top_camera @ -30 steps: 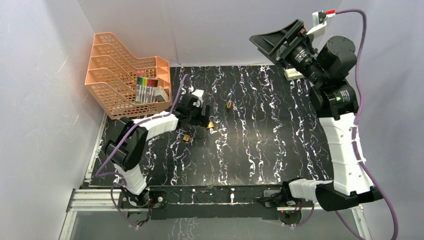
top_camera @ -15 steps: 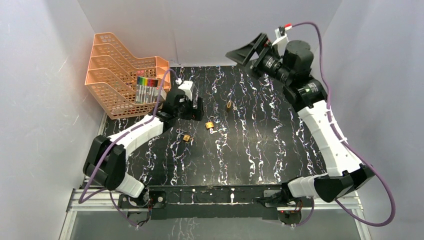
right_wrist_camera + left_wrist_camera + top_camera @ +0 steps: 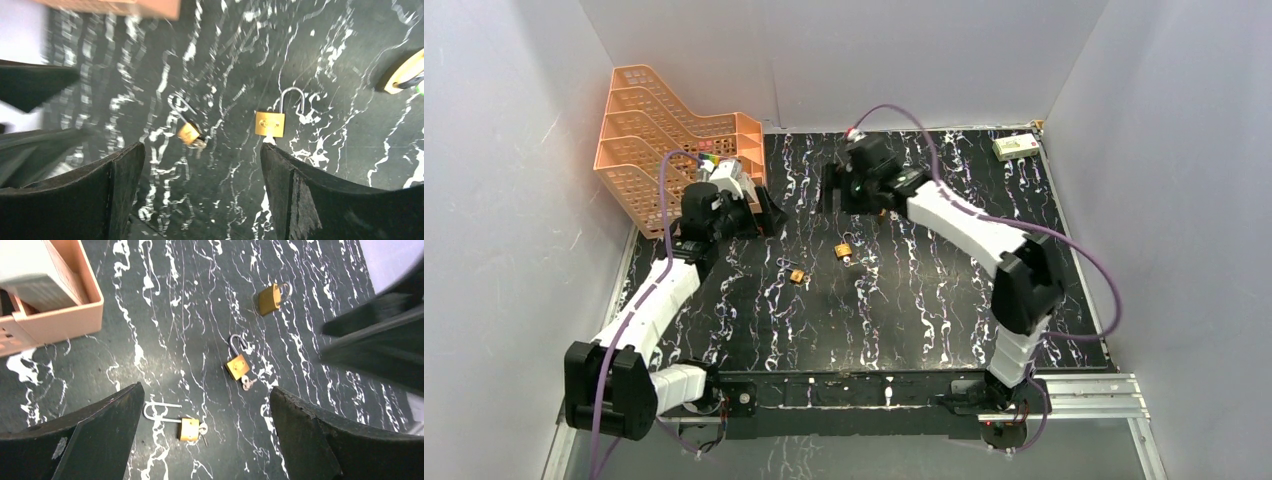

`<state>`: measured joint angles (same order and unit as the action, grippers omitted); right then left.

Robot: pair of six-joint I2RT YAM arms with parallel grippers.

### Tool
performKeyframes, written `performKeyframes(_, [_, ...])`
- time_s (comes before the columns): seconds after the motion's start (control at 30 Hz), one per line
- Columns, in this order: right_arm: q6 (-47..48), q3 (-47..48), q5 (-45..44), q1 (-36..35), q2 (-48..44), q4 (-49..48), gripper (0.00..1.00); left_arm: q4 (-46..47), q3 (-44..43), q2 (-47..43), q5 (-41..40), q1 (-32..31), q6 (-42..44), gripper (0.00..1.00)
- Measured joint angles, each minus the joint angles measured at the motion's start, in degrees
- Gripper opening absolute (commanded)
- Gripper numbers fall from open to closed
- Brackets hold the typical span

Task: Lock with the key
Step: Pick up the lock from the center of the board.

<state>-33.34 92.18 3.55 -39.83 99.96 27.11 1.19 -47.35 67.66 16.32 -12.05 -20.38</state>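
Now, with the left pincer (image 3: 205, 387) and right pincer (image 3: 202, 146) both wide open and empty above the desk (image 3: 200, 315), best pin the open-shackled padlock (image 3: 237, 366) lying there by its brass body before turning its key (image 3: 246, 384).

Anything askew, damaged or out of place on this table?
Nothing spilled or damaged. The middle padlock and the long-shackle padlock lie flat with their shackles open, which is unremarkable for a locking task.
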Motion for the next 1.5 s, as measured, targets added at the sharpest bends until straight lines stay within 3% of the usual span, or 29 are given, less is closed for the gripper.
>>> performKeyframes(0.2, [3.1,-0.3,-4.9,-5.8,9.3,2.6,0.83,-1.9,3.2,-2.6,6.3,3.5,-1.4,0.98])
performKeyframes(0.53, [5.1,-0.8,-11.4,-7.1,15.3,3.1,0.74,-1.8,5.3,-7.2,12.0,4.5,-1.5,0.98])
performKeyframes(0.9, [5.5,-4.0,-14.0,-7.5,17.2,2.1,0.63,-1.9,7.0,-7.7,14.1,5.1,-1.2,0.98])
performKeyframes(1.5, [6.4,-6.6,-15.9,-6.9,18.4,-3.0,0.61,-2.7,7.2,-7.6,14.9,5.6,-0.2,0.98])
